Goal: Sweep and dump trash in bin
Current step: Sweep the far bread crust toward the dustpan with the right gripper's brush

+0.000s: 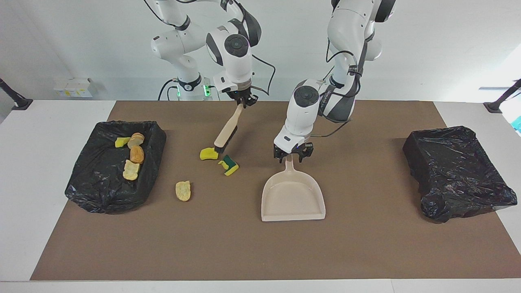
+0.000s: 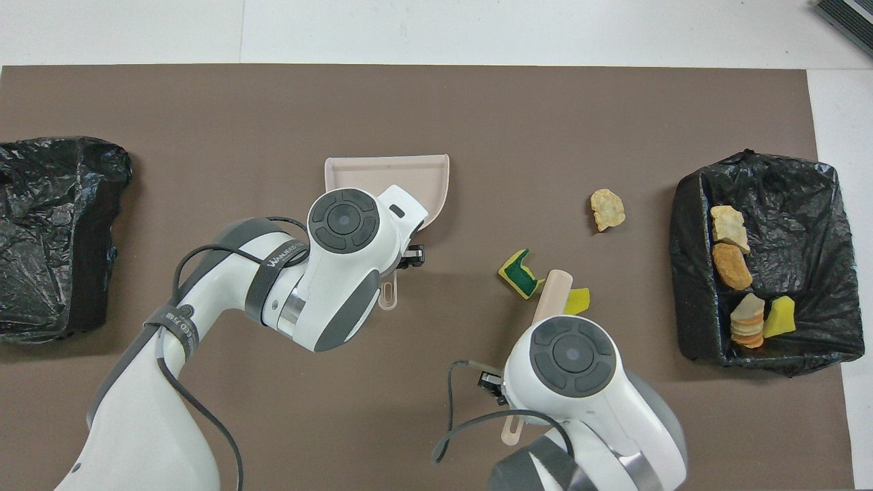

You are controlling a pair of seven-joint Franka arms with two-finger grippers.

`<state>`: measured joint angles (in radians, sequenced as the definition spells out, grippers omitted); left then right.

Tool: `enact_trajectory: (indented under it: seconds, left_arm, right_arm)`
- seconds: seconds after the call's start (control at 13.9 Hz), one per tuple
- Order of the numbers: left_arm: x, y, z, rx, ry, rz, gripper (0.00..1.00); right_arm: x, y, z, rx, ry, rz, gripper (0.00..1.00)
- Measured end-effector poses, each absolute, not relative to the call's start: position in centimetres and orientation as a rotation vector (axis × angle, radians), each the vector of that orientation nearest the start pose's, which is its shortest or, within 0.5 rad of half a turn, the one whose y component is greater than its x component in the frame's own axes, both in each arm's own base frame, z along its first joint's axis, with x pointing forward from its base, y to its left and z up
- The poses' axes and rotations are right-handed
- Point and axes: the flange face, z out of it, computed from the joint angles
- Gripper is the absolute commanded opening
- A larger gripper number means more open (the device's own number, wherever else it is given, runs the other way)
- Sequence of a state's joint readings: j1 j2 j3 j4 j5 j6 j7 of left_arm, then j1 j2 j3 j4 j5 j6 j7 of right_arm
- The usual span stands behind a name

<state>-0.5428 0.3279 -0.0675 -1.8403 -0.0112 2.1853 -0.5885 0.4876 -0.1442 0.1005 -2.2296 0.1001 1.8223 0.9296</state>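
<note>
Trash: four scraps (image 1: pixel 131 156) already sit in the bin (image 1: pixel 87 191) at the right arm's end. Three are loose on the mat (image 1: pixel 366 252): a bread bit (image 1: pixel 182 190) closest to that bin, then a yellow sponge (image 1: pixel 208 154) and a green-layered sponge (image 1: pixel 229 164) side by side.

Brush (image 1: pixel 226 133): my right gripper (image 1: pixel 243 101) is pinched shut on the handle top. It's tilted, with the bristles in the air above the sponges.

Dustpan (image 1: pixel 293 199): flat on the mat mid-table, mouth facing away from the robots, nothing in it.

Left gripper (image 1: pixel 292 156): down at the dustpan's handle, fingers either side of it. Honestly can't tell if they're clamped.

Second bin (image 1: pixel 458 171): at the left arm's end. Nothing showing in it from here.

How I'd play it: get a firm hold on the handle first, then bring the pan's lip flat beside the sponges. Short low strokes so the light chunks slide in instead of hopping over the lip.
</note>
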Motion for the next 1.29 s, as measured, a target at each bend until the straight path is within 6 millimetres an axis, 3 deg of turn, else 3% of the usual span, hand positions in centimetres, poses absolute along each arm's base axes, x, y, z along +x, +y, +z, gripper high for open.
enact_trajectory:
  seconds: [0.07, 0.36, 0.57, 0.72, 1.08, 1.29]
  left_arm:
    - [52.1, -36.1, 35.3, -3.177, 0.018, 0.004, 0.12]
    - [52.2, -36.1, 35.4, -3.177, 0.023, 0.001, 0.00]
    - [52.7, -34.9, 35.9, -3.160, 0.174, 0.014, 0.00]
    - [54.0, -32.8, 37.3, -3.139, 0.338, 0.029, 0.00]
    - [57.6, -26.2, 42.2, -3.047, 0.721, 0.059, 0.00]
    - [57.9, -23.6, 44.4, -2.911, 1.019, 0.081, 0.00]
  right_arm:
    - [39.2, 25.4, 41.2, -3.222, 0.571, 0.382, 0.00]
    - [42.8, 19.2, 40.2, -3.327, 0.373, 0.350, 0.00]
    - [46.7, 12.3, 39.1, -3.304, 0.171, 0.311, 0.00]
    - [48.5, 9.2, 38.2, -3.333, 0.003, 0.254, 0.00]
    - [50.9, 8.4, 34.5, -3.465, -0.273, 0.120, 0.00]
    - [51.4, 8.1, 33.5, -3.475, -0.402, 0.125, 0.00]
